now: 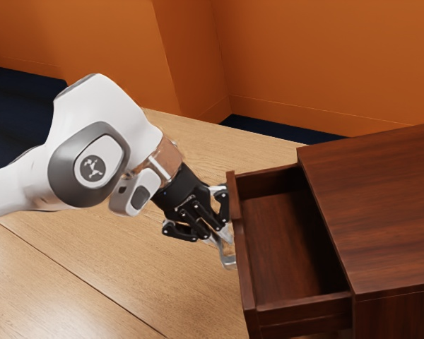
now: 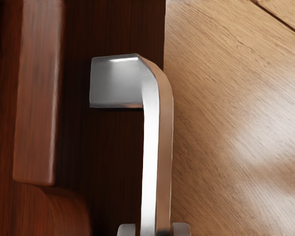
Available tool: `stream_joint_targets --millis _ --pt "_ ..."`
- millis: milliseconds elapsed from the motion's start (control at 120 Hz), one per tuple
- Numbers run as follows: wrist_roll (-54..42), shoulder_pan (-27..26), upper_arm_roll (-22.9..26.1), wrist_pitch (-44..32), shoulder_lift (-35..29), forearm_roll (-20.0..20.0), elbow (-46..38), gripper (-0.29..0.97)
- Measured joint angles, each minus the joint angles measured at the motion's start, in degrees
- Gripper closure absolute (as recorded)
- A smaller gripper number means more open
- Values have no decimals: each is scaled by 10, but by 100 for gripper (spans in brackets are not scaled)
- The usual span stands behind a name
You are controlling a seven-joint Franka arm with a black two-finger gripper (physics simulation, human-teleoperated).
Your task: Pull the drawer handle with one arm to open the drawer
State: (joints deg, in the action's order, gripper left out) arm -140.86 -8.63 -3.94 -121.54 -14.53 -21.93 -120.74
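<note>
Right now your jaws are clamped on the drawer handle [image 1: 227, 256], the silver bar fixed to the front of the drawer [image 1: 286, 244]. In the exterior view your white arm [image 1: 92, 162] enters from 9 o'clock and reaches toward 3 o'clock, its black fingers wrapped around the middle of the bar, one on each side. The drawer stands well out of the dark wooden cabinet [image 1: 381, 205], slid toward 9 o'clock, so you can look down onto its bare wooden floor and side walls. The cabinet sits at about 4 o'clock in that view, on the light wooden table [image 1: 92, 282], and its flat top overhangs the back part of the drawer. Behind the table you see orange walls [image 1: 304, 49] from 11 to 2 o'clock and a strip of dark blue floor [image 1: 14, 106] near 10 o'clock. In the wrist view the drawer handle [image 2: 157, 147] runs straight away from your hand, then bends at a right angle into the dark drawer front [image 2: 113, 162]. Two pale fingertips [image 2: 127, 229] sit tight against the bar, one to each side of it. Beside the bar, on the side away from the drawer front, lies the light grain of the table [image 2: 236, 123].
</note>
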Motion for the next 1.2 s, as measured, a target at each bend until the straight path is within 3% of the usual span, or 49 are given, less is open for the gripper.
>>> stream_joint_targets --millis 475,775,908,1042,1200 --pt "-21 -7 -25 -4 -87 2 -79 77" --pt "-24 -7 -30 0 -89 10 -75 49" --pt "-24 -7 -33 2 -99 10 -61 42" --pt "-20 -2 -34 33 -88 24 43 38" --pt "79 -3 -34 189 23 171 298 24"
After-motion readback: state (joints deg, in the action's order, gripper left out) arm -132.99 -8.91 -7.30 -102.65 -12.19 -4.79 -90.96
